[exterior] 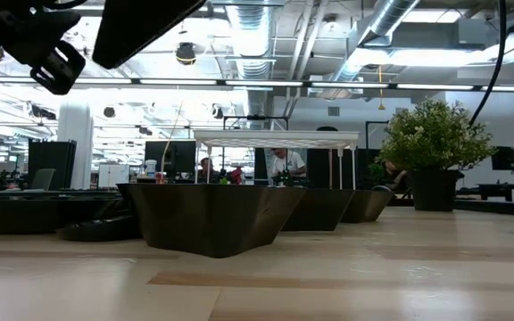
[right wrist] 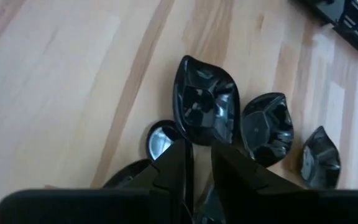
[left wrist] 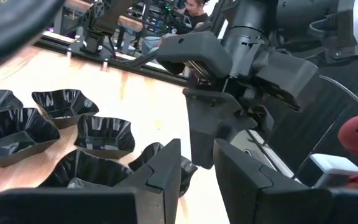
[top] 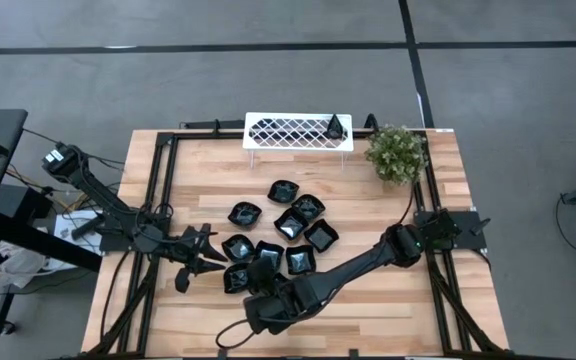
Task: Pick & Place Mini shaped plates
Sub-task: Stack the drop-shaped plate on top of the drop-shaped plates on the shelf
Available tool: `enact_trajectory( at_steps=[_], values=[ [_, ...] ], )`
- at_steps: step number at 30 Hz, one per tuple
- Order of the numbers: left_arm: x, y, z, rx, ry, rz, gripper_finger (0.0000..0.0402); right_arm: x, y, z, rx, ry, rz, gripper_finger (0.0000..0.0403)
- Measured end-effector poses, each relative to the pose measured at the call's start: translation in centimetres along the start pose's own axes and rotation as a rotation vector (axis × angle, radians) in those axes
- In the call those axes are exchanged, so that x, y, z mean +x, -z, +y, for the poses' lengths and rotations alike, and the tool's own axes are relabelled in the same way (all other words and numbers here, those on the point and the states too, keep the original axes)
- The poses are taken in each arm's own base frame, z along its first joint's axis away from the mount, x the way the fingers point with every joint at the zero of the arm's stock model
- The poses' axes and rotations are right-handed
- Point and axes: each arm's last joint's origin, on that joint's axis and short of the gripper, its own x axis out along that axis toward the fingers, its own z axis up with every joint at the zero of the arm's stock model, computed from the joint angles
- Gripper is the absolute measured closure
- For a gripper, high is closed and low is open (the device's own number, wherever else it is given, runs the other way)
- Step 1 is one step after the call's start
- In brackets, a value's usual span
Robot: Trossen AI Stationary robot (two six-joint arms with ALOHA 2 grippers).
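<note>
Right gripper [right wrist: 201, 155] near front edge, fingers slightly parted, gripping nothing, over mini shaped plates [top: 293, 225]. Better: straddle one rim squarely, avoid neighbours. Left gripper [top: 200, 255] waiting near left edge, fingers narrowly apart, empty.

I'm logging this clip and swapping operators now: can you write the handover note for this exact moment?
Left hand: open, raised over the table at the left edge of the plate cluster, holding nothing.
Right hand: fingers slightly apart, over the cluster's near edge, above a leaf-shaped plate; no grip visible.
Mini plates: about ten loose at table centre.
White tray: one dark plate already on its right end.
Left: move the remaining plates.
</note>
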Motion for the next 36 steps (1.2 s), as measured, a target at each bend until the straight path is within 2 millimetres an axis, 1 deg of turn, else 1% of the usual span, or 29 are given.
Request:
enact_trajectory(
  at_steps=[6, 8, 13, 16, 20, 23, 26, 32, 34, 36],
  values=[
    [0.0, -0.1, 0.0, -0.004, 0.003, -0.008, 0.0304, -1.4, 0.1, -1.3, -0.01, 0.003, 0.017, 0.0329],
    [0.0, -0.1, 0.0, -0.004, 0.003, -0.009, 0.0304, -1.4, 0.2, -1.7, -0.014, 0.005, 0.019, 0.0329],
    [0.0, -0.1, 0.0, -0.006, 0.005, -0.013, 0.0304, -2.8, 0.3, -2.7, -0.008, 0.008, 0.028, 0.0329],
    [0.0, -0.2, -0.1, -0.006, 0.005, -0.014, 0.0304, -3.2, 0.4, -2.8, -0.002, 0.006, 0.015, 0.0329],
    [0.0, -0.1, -0.1, -0.013, 0.006, -0.014, 0.0304, -3.2, 1.4, -2.4, 0.024, 0.006, 0.018, 0.0329],
    [0.0, -0.1, -0.2, -0.013, 0.009, -0.014, 0.0304, -3.3, 2.2, -2.3, 0.047, 0.004, -0.026, 0.0329],
    [-0.1, -0.1, -0.2, -0.012, 0.009, -0.014, 0.0304, -3.7, 3.6, -2.3, 0.09, 0.006, -0.063, 0.0329],
    [-0.1, -0.1, -0.2, -0.011, 0.008, -0.015, 0.0304, -3.4, 6.7, -3.3, 0.246, 0.031, -0.185, 0.0329],
    [-0.1, -0.1, -0.2, -0.004, 0.009, -0.018, 0.0304, -3.1, 7.4, -3.5, 0.314, 0.025, -0.192, 0.0329],
    [-0.1, -0.2, -0.2, 0.005, 0.012, -0.025, 0.0304, -2.8, 7.5, -3.5, 0.387, 0.01, -0.2, 0.0329]
  ],
)
